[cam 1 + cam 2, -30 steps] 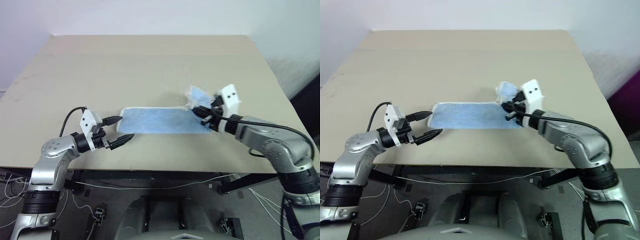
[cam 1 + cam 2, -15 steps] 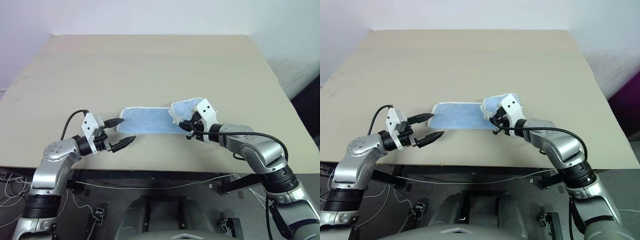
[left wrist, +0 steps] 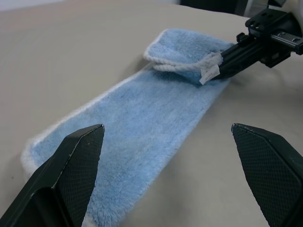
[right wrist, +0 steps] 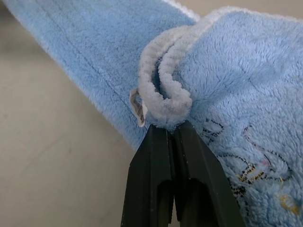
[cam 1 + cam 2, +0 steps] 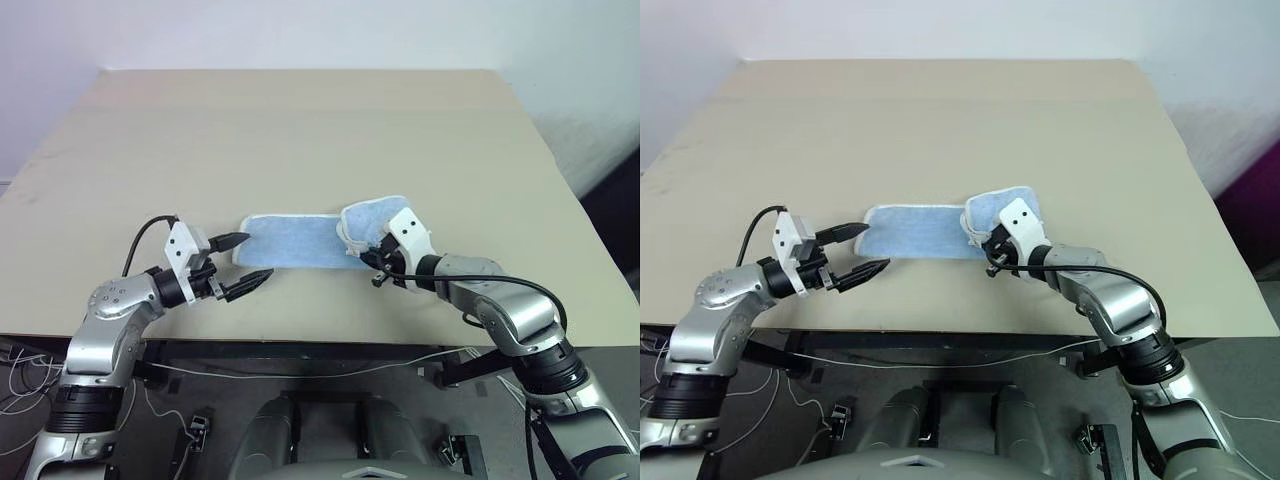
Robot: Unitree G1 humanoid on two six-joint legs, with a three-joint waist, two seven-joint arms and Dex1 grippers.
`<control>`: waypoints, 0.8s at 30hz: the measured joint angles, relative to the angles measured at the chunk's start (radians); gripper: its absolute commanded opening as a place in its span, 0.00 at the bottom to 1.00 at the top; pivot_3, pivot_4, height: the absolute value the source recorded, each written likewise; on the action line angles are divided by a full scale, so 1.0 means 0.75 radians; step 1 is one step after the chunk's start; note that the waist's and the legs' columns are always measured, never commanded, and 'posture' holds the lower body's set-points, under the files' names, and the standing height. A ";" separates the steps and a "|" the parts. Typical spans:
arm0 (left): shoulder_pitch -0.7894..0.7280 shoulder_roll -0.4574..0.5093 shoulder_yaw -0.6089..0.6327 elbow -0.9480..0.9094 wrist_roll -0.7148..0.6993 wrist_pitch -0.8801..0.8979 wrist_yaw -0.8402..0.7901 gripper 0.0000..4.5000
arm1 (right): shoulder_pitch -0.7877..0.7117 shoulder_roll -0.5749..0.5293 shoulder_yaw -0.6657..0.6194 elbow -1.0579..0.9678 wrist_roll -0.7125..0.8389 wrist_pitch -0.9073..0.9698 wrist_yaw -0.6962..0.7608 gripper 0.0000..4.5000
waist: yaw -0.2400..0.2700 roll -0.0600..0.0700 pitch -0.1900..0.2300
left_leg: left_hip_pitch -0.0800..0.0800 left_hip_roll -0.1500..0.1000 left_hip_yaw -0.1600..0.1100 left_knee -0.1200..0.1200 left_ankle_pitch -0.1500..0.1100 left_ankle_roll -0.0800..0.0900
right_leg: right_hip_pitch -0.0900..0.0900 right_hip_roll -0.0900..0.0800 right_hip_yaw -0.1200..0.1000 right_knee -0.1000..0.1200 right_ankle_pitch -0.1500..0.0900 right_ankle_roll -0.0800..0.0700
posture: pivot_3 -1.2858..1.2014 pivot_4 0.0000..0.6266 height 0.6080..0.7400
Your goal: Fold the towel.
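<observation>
Left to right, we note: left gripper point(image 5: 243, 263) spread wide, empty, just off the near left end of the towel point(image 5: 300, 240), a long blue strip on the table point(image 5: 300, 130) with its right end turned back over itself. Right wrist view adds dark stitching on that flap. Right gripper point(image 4: 166, 132) clenched on the white corded edging point(image 4: 163, 94).
</observation>
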 measured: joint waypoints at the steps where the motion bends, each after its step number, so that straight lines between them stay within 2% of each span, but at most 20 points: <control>1: 0.000 0.000 0.000 0.000 0.000 0.000 0.000 1.00 | -0.001 0.013 -0.002 0.003 -0.001 0.000 0.009 0.11 | 0.000 0.000 0.000 | 0.000 0.000 0.000 0.000 0.000 0.000 | 0.000 0.000 0.000 0.000 0.000 0.000 | 0.52 0.24 1.00; 6: -0.003 -0.002 -0.005 0.000 0.000 0.000 0.002 1.00 | -0.011 0.067 -0.022 -0.002 0.026 0.014 0.066 0.42 | -0.001 0.000 0.000 | 0.000 0.000 0.000 0.000 0.000 0.000 | 0.000 0.000 0.000 0.000 0.000 0.000 | 0.52 0.24 1.00; 12: 0.063 -0.010 0.027 -0.027 -0.042 0.039 0.038 1.00 | -0.009 0.040 -0.143 -0.104 0.104 0.028 0.155 0.88 | 0.000 0.000 0.000 | 0.000 0.000 0.000 0.000 0.000 0.000 | 0.000 0.000 0.000 0.000 0.000 0.000 | 0.52 0.24 1.00; 15: 0.128 -0.046 0.095 -0.117 -0.146 0.147 0.117 1.00 | -0.022 0.026 -0.253 -0.056 0.109 -0.037 0.171 0.85 | 0.000 0.000 0.000 | 0.000 0.000 0.000 0.000 0.000 0.000 | 0.001 -0.001 0.000 0.000 0.000 0.000 | 0.52 0.24 1.00; 17: 0.159 -0.079 0.129 -0.190 -0.226 0.231 0.189 1.00 | -0.064 0.023 -0.290 0.038 0.093 -0.094 0.184 0.74 | -0.001 0.000 0.000 | 0.000 0.000 0.000 0.000 0.000 0.000 | 0.001 -0.001 0.000 -0.001 0.000 0.000 | 0.52 0.24 1.00; 20: 0.189 -0.117 0.158 -0.258 -0.310 0.332 0.286 1.00 | -0.106 0.045 -0.293 0.180 0.044 -0.184 0.200 0.50 | -0.002 0.000 0.000 | 0.000 0.000 0.000 -0.001 0.000 0.000 | 0.000 0.000 0.000 -0.001 0.000 0.000 | 0.52 0.24 1.00; 24: 0.231 -0.195 0.176 -0.338 -0.410 0.473 0.470 1.00 | -0.131 0.143 -0.214 0.449 -0.069 -0.359 0.242 0.20 | -0.006 0.000 0.000 | 0.001 0.000 0.000 -0.001 0.000 0.000 | 0.000 0.001 0.000 0.000 0.000 0.000 | 0.52 0.24 1.00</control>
